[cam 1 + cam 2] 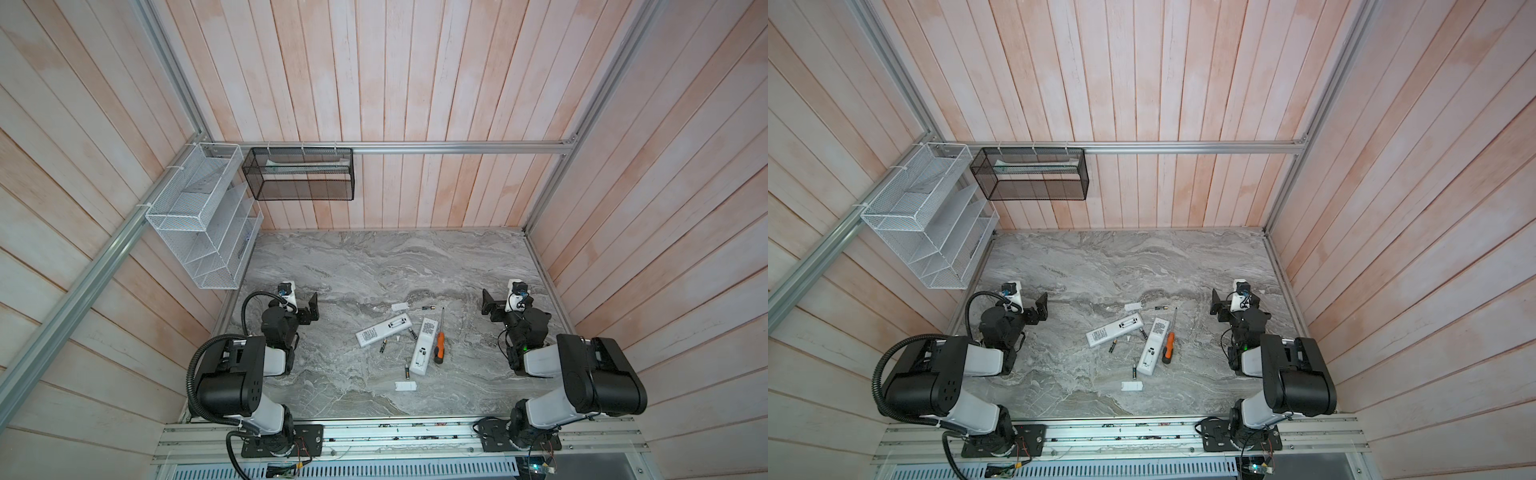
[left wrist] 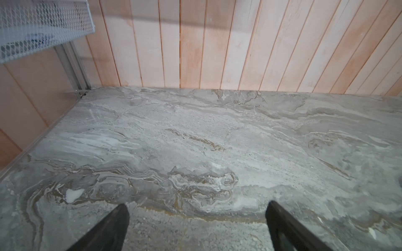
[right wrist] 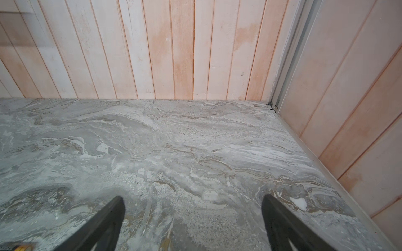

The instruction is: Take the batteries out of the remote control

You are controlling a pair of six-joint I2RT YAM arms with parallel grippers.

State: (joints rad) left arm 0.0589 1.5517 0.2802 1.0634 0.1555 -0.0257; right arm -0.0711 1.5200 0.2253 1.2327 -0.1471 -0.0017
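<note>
You are holding the left claw (image 1: 309, 307) at the left side of the surface (image 1: 332, 266), well apart from the work. Its wrist view is showing the left claw (image 2: 198, 205) released, its fingers spread over bare stone and gripping nothing. I judge it is idling there because no battery is waiting to be pulled.

Moving right, you are looking at two remotes, both lying back-up with their compartments uncovered. The left remote (image 1: 384, 330) is lying slantwise and the right remote (image 1: 424, 347) more nearly lengthwise.

The batteries are lying loose on the surface, four counted:
- The first battery (image 1: 382, 345) is sitting just beside the left remote's near edge.
- The second battery (image 1: 407, 370) is sitting just beside the right remote's near end.
- The third battery (image 1: 412, 333) is lying between the two remotes.
- The fourth battery (image 1: 428, 308) is lying farther back.

The compartments are looking empty, though they are too small to be sure.

Two white covers are lying off their remotes. The far cover (image 1: 400, 306) is near the fourth battery, and the near cover (image 1: 405, 386) is toward the front. One screwdriver (image 1: 439, 347) is lying just beside the right remote, probably set down once the prying was over.

You are holding the right claw (image 1: 490, 307) at the right side. Its wrist view is likewise showing the right claw (image 3: 194, 197) released and empty.
</note>
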